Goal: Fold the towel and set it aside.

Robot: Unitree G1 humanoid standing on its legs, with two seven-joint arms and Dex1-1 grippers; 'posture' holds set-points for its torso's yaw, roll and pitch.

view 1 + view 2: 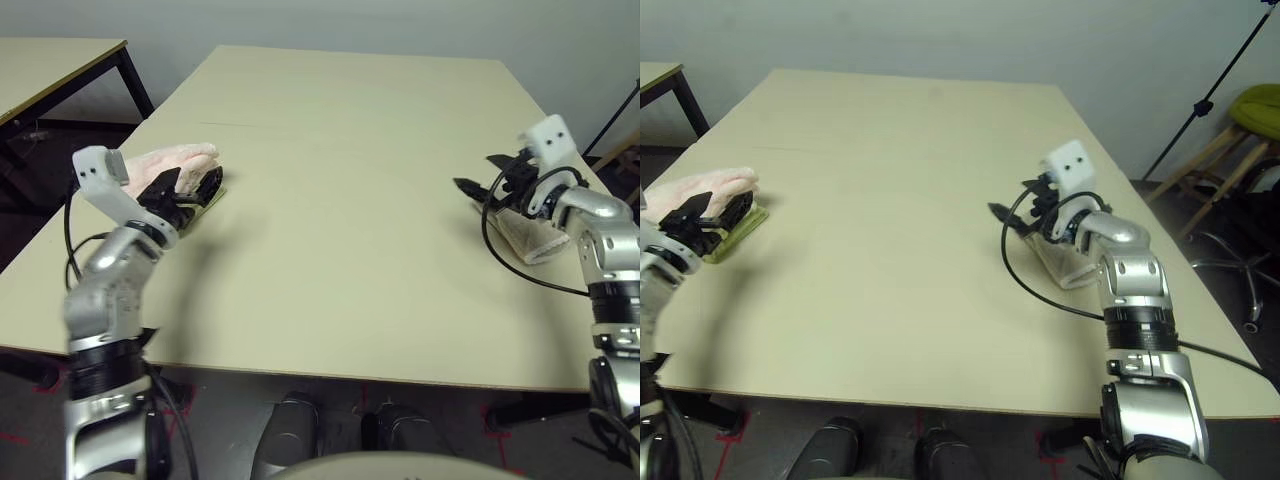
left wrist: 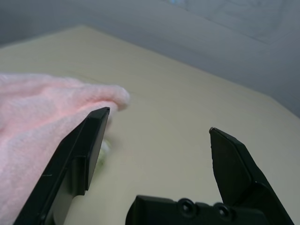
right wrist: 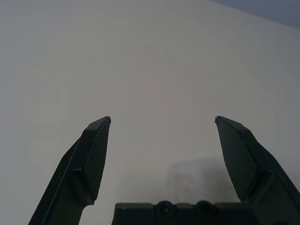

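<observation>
The pale pink towel point(image 1: 182, 157) lies folded at the table's left edge, on top of a folded light-green towel point(image 1: 207, 203). My left gripper point(image 1: 193, 188) hovers open just at the pink towel's near right end. In the left wrist view one finger point(image 2: 79, 154) runs along the towel point(image 2: 37, 108), with nothing between the fingers. My right gripper point(image 1: 474, 173) is open at the right side of the table, and only bare tabletop lies between its fingertips point(image 3: 98, 140).
A folded beige towel point(image 1: 528, 240) lies under my right wrist near the table's right edge. The cream table point(image 1: 350, 130) stretches wide between the arms. A second table point(image 1: 55, 60) stands far left; a green chair point(image 1: 1255, 105) and a stand point(image 1: 1210, 95) stand beyond the right edge.
</observation>
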